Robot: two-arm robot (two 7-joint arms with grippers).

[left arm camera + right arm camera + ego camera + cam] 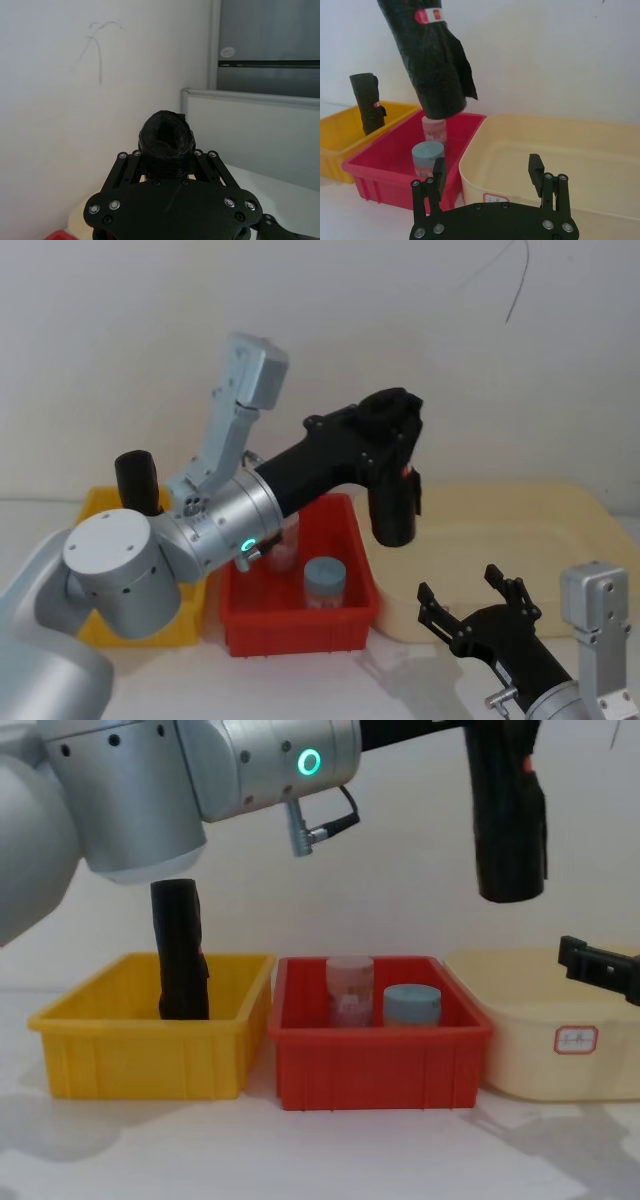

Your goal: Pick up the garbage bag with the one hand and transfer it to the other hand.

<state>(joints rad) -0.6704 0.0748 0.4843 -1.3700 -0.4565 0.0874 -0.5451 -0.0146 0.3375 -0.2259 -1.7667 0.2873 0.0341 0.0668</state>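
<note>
The left hand, on the silver arm with the green glowing ring, is closed around the upper end of the garbage bag and holds it up in the air. The black roll hangs roughly upright and touches nothing below. Its free lower end is above the place where the red bin meets the cream tub. A red-and-white label band wraps the roll near the top, and a loose flap of film sticks out from its side. From the left wrist, the roll's end sits between the hand's two black fingers. The right hand is lower, near the front of the cream tub and well below the bag, with its fingers spread apart and nothing between them. A second black roll stands upright in the yellow bin. Two jars stand in the red bin, a clear one and a shorter one with a blue-grey lid. All three containers sit side by side on the white desk.
</note>
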